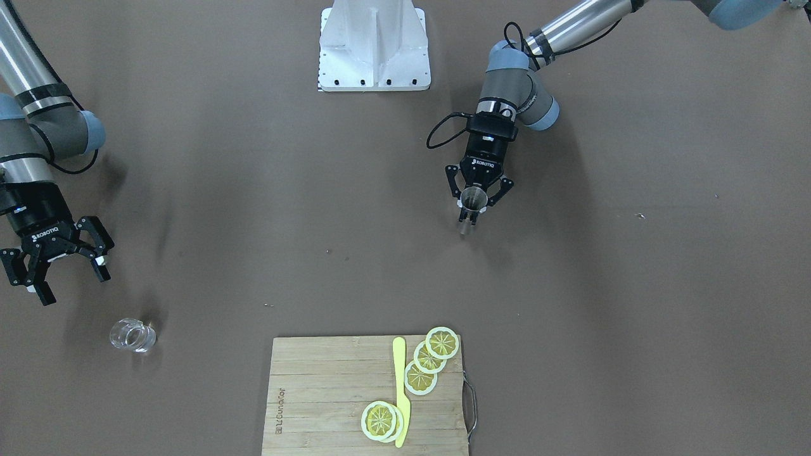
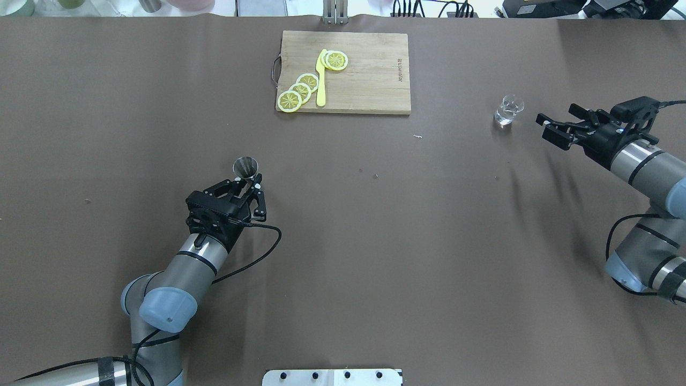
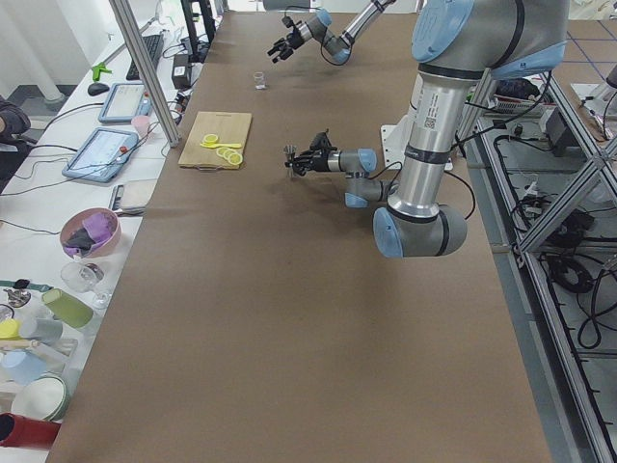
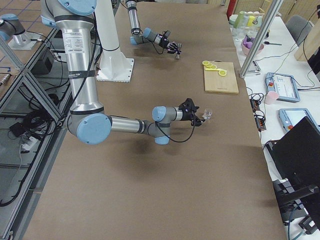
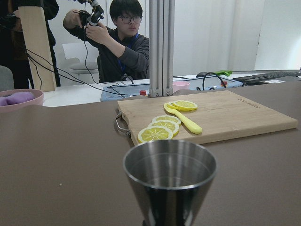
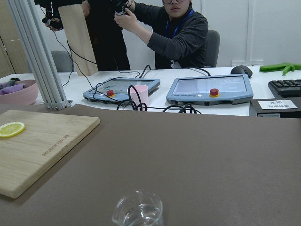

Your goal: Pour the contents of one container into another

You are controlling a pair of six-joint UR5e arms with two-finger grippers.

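Observation:
The silver metal jigger [image 2: 246, 166] stands upright left of the table's middle. My left gripper [image 2: 247, 182] reaches in level from behind and is shut on the jigger, fingers pressed to its sides [image 1: 473, 206]. The left wrist view shows the jigger's open cone [image 5: 169, 183] at its lower middle, and I see nothing inside it. The clear glass cup [image 2: 508, 109] stands alone far to the right, near the table's far side. My right gripper [image 2: 544, 127] hovers open just right of the glass cup [image 1: 132, 335], a short gap away, holding nothing. The cup's rim shows low in the right wrist view [image 6: 138, 214].
A wooden cutting board [image 2: 370, 75] with a metal handle lies at the far middle edge, carrying several lemon slices [image 2: 300, 91] and a yellow knife [image 2: 321, 80]. The white robot base [image 1: 374, 44] sits at the near edge. People sit at desks beyond the table.

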